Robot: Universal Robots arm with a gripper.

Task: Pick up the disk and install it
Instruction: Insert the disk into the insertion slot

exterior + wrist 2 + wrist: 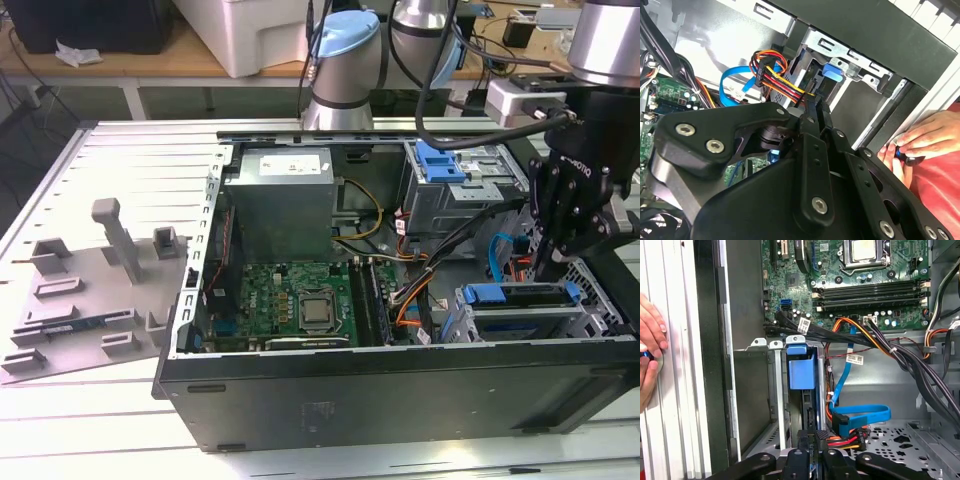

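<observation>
The disk sits in its cage; the first wrist view shows a hand.

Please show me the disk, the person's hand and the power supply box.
the disk (801, 371): first wrist view, on its blue carrier.
the hand (930, 133): second wrist view, on its middle.
the power supply box (276, 214): exterior view, on its grey face.

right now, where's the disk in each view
Exterior view: disk in the drive cage at the exterior view's right, by the gripper.
First wrist view: disk standing in the drive cage, blue carrier showing.
Second wrist view: disk's blue end beyond the gripper.
Shared landmark: blue flat cable.
</observation>
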